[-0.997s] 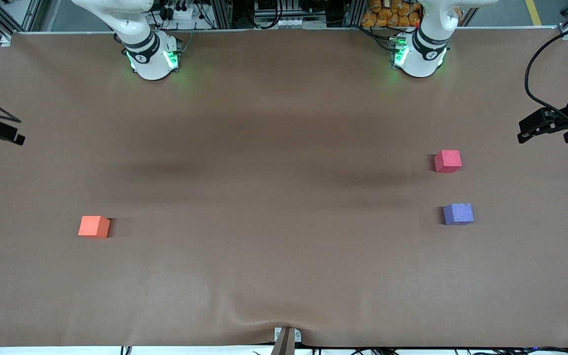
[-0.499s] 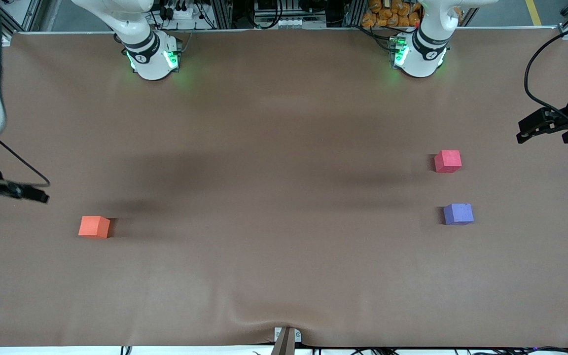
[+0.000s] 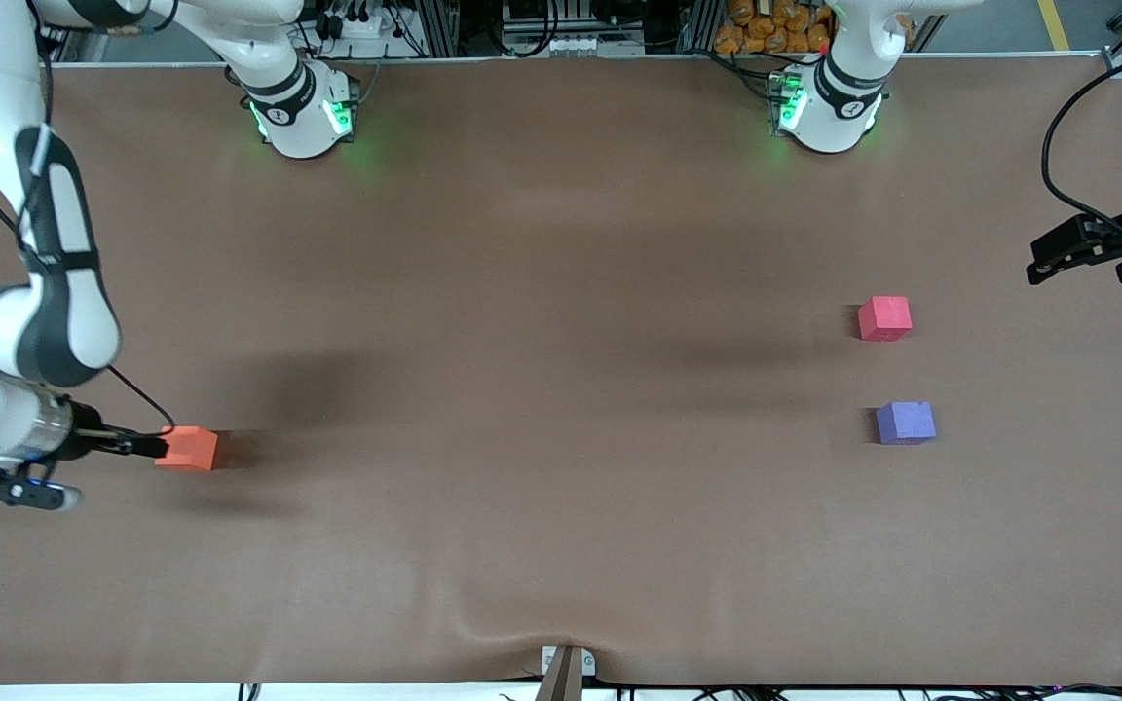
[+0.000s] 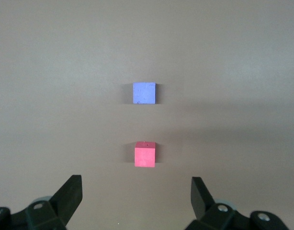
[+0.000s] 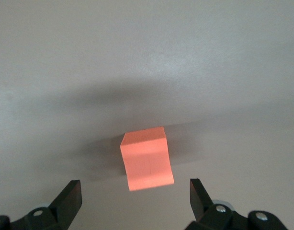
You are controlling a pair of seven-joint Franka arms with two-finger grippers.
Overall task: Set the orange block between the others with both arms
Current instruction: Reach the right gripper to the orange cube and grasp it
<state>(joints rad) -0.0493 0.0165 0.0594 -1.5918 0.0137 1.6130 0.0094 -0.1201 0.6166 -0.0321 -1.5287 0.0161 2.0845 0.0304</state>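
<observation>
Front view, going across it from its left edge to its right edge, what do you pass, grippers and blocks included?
Right gripper → orange block → red block → purple block → left gripper. The red and purple blocks overlap a good deal in that direction, the red one starting slightly earlier.

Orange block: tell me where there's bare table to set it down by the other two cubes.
Bare table lies between the pinkish-red cube and the purple-blue cube; the middle is bare too. It is crowded only at the orange block, where the open right gripper is.
</observation>
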